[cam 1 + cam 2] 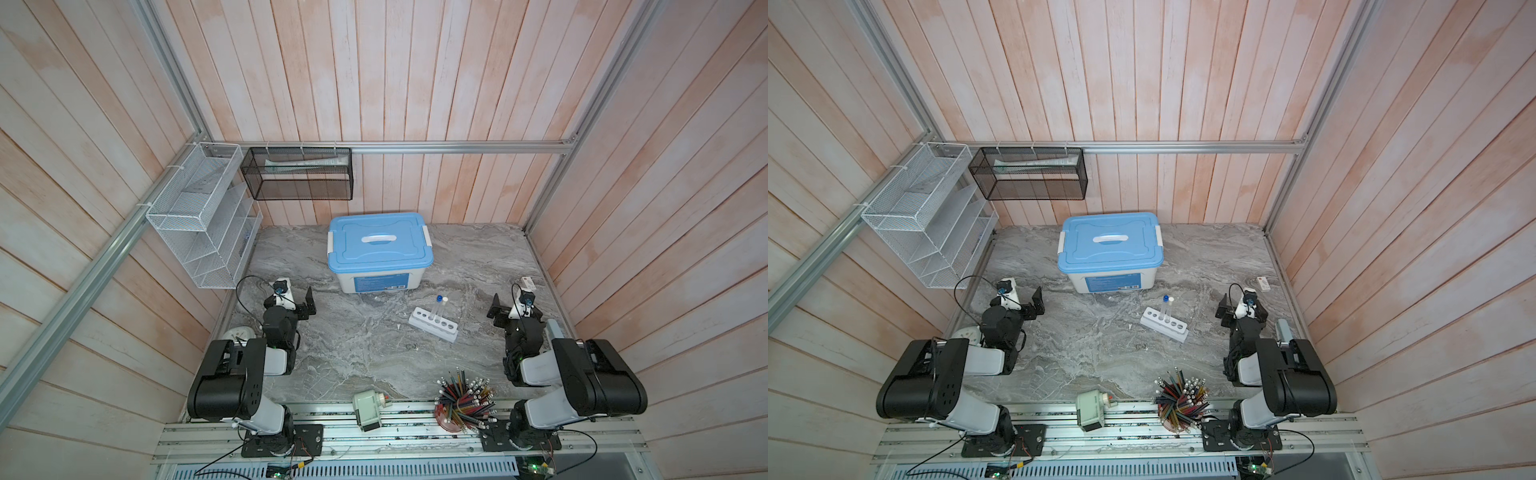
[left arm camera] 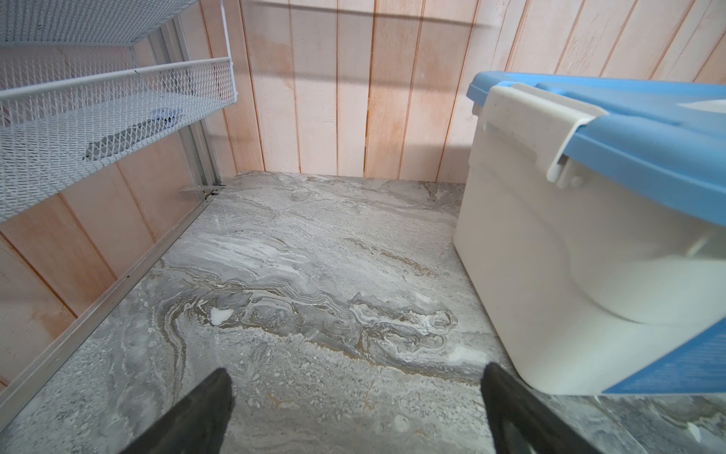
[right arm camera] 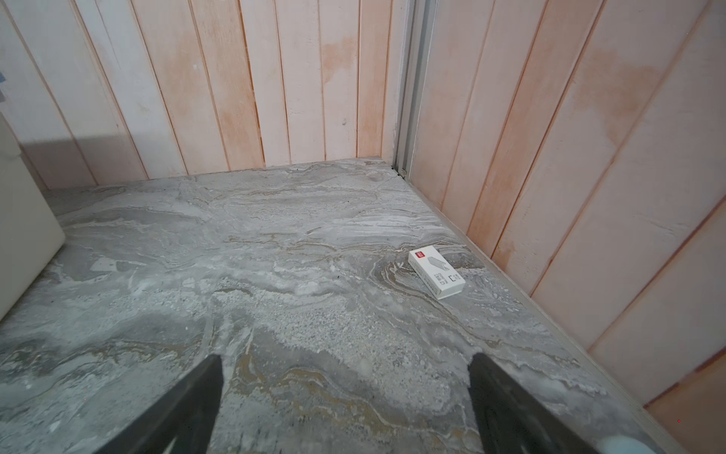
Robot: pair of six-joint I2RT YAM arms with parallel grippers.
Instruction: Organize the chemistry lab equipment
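While both arms sit folded at the table's sides, the left gripper (image 1: pixel 309 304) and the right gripper (image 1: pixel 495 309) have their jaws spread wide with nothing in them. The wrist views show only bare marble tabletop (image 2: pixel 314 255) between the fingers.

The white six-hole rack (image 1: pixel 433 325) stands mid-table, right of centre. It is clearly nearer the right gripper, to that gripper's left and slightly nearer the front. Its long axis runs diagonally, far-left to near-right. The blue-capped test tube (image 1: pixel 438 308) and the white-capped test tube (image 1: pixel 444 309) stand upright in it, side by side in middle holes.

Both grippers face the far wall, so neither wrist view catches the rack. The right arm would likely need to swing left to line up, taking the rack across its short side.

The blue-lidded storage box (image 1: pixel 380 249) sits closed just beyond the rack. The clear round dishes (image 1: pixel 232 332) peek out beside the left arm, partly hidden.
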